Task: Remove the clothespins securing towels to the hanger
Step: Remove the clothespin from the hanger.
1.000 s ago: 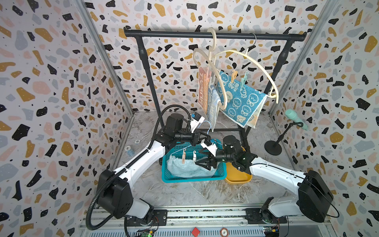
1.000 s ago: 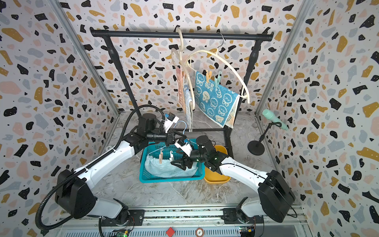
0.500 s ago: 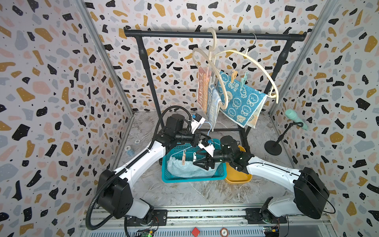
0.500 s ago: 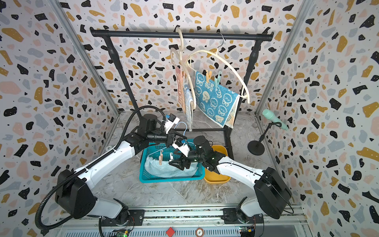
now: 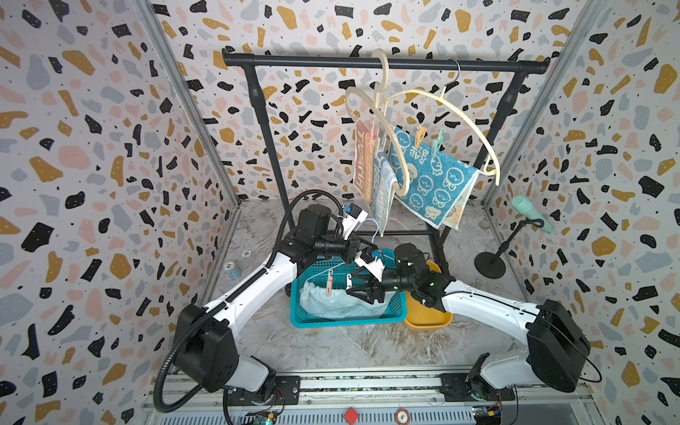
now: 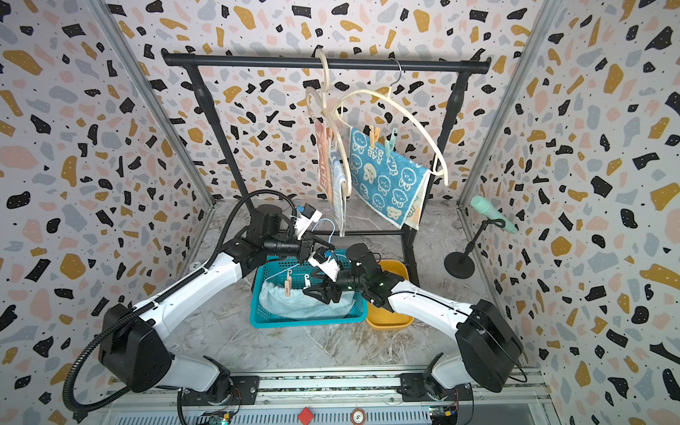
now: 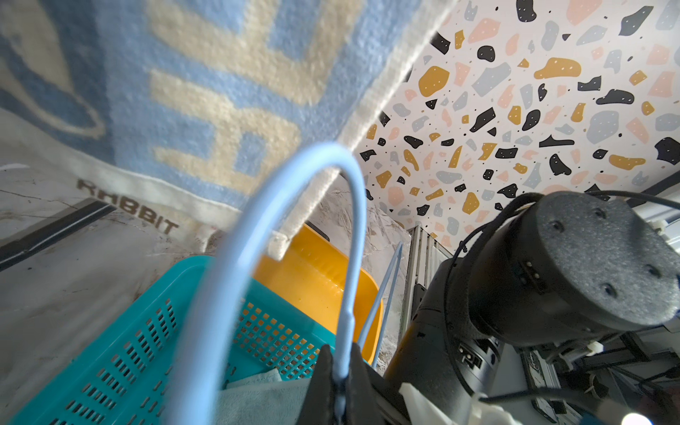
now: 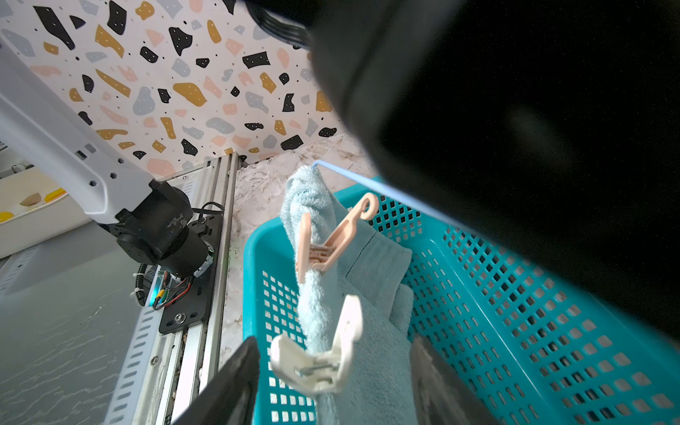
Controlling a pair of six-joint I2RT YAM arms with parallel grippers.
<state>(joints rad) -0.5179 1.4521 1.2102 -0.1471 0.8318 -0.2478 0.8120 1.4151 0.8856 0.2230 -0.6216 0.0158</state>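
White plastic clothespin (image 8: 319,355) and peach plastic clothespin (image 8: 323,241) pin a pale blue terry towel (image 8: 312,305) to a thin pale blue wire hanger (image 7: 254,209) over the teal mesh basket (image 8: 515,312). Left gripper (image 7: 340,368) pinches the hanger's hook. Right gripper (image 8: 333,371) is spread, flanking the white clothespin without touching it.

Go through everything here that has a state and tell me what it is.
Left gripper: shut on the blue hanger.
Right gripper: open around the white clothespin.
White clothespin: clipped on the pale blue towel.
Peach clothespin: clipped on that towel too.
Rabbit towel: pinned on the cream hanger.
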